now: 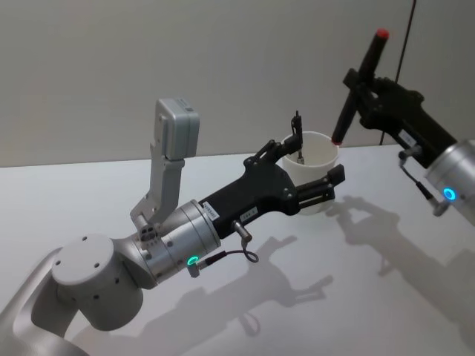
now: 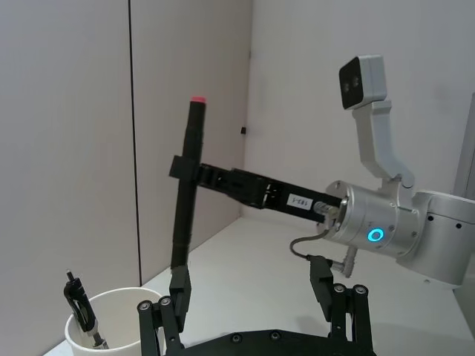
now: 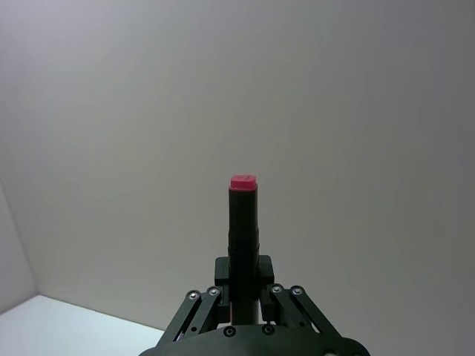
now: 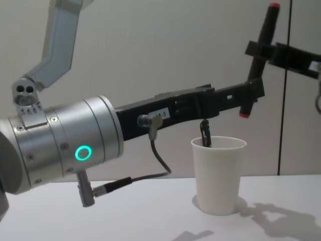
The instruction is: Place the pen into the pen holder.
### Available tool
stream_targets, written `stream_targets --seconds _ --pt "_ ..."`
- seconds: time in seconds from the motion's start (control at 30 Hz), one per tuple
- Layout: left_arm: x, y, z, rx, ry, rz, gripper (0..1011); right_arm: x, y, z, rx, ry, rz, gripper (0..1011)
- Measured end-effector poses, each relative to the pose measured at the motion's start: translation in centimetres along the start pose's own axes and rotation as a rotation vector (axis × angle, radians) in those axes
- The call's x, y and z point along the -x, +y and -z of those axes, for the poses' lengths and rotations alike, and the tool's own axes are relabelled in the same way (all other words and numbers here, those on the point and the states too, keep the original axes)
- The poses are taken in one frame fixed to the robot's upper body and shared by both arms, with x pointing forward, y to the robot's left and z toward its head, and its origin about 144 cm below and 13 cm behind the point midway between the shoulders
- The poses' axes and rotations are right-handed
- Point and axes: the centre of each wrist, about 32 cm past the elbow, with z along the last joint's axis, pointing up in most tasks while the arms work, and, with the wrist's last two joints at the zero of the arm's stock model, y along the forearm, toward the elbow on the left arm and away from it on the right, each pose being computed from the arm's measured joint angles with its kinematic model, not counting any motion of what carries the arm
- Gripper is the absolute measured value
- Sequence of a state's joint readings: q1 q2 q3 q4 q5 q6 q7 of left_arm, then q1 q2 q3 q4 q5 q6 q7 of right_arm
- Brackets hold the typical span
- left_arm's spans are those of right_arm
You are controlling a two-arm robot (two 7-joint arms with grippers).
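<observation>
Right gripper (image 1: pixel 361 83) clamps the black, red-capped pen (image 1: pixel 359 87) nearly upright, raised just right of the white paper cup pen holder (image 1: pixel 315 165), seemingly readied for lowering in; left gripper (image 1: pixel 310 176), fingers spread, hovers just beside the cup.

Left arm (image 1: pixel 96 297): rounded silver-grey housings, cylindrical brushed-metal wrist with a green ring light. A grey bracket carries a boxy grey wrist camera (image 1: pixel 177 130). Left gripper (image 1: pixel 315 174): matte black linkage with 2 fingers, visible screws, a white label on its body; a thin black cable loops from a plug at the wrist. Right arm (image 1: pixel 453 182): same silver wrist, blue-green ring light. Right gripper (image 1: pixel 355 80): black, labelled.
</observation>
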State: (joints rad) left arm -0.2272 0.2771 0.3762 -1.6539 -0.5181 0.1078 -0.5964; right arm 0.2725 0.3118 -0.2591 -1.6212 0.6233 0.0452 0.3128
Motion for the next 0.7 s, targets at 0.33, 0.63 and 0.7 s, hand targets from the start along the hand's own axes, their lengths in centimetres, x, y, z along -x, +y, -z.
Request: stream_targets --seconds 0.33,0.63,0.7 --pt "0.0 0.0 0.0 0.000 0.000 0.000 1001 0.1 1.8 1.2 0.038 -0.112 -0.005 203" --pt "0.0 0.0 0.0 0.000 0.000 0.000 1001 0.2 2.8 2.3 0.070 -0.177 -0.001 203" --pt "0.0 0.0 0.0 0.000 0.000 0.000 1001 0.2 3.0 2.6 0.079 -0.193 0.002 203"
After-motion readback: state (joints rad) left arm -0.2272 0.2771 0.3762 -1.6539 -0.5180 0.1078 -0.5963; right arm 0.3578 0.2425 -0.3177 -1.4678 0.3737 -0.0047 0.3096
